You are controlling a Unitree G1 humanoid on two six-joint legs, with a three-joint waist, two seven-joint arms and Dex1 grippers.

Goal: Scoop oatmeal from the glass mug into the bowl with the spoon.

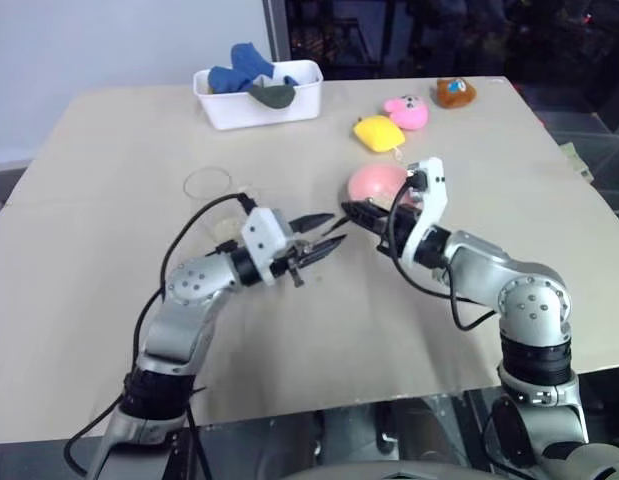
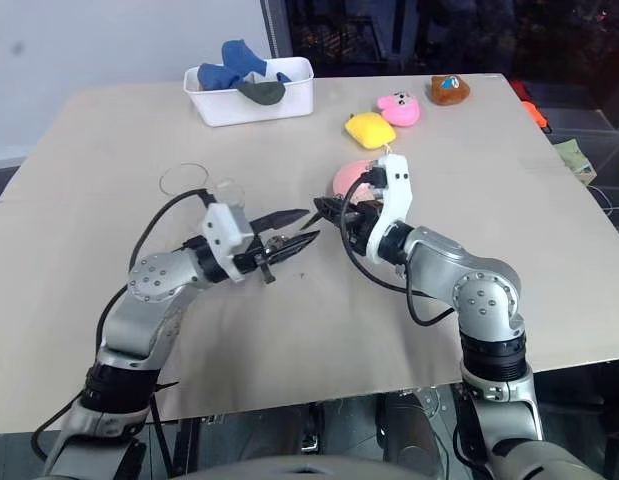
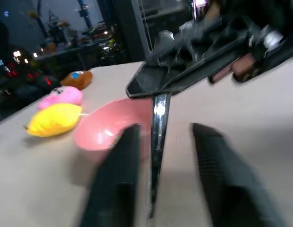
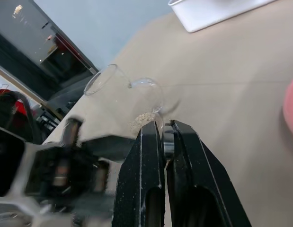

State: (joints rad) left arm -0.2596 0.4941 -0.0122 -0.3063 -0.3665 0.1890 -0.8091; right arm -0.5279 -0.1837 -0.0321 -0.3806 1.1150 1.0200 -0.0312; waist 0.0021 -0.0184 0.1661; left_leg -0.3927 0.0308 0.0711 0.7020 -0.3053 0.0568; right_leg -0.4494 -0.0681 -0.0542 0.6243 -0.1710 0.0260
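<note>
Pink bowl half hidden behind right gripper

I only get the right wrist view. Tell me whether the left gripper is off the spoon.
Observer: The left gripper is open. The spoon passes between its fingers with a gap on each side.
Operator: Now place the bowl for me.
Observer: The pink bowl sits on the table just beyond the right gripper, and I see some flakes in it.
</note>
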